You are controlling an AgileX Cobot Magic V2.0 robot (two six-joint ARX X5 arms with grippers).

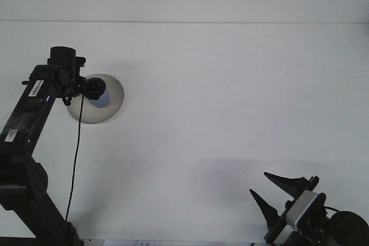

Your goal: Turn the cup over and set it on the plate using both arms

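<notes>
A pale round plate [106,110] lies on the white table at the left. Over its upper middle is the dark tip of my left gripper, and a light blue cup shows just below it. My left gripper [87,88] reaches in from the left and is open above the cup; its fingers are mostly hidden behind the wrist. My right gripper [268,188] rests open at the bottom right, far from the plate, with nothing between its two pointed fingers.
The left arm [29,125] rises from the bottom left corner, and a black cable [74,165] hangs down from its wrist. The table's far edge [230,22] meets the white wall.
</notes>
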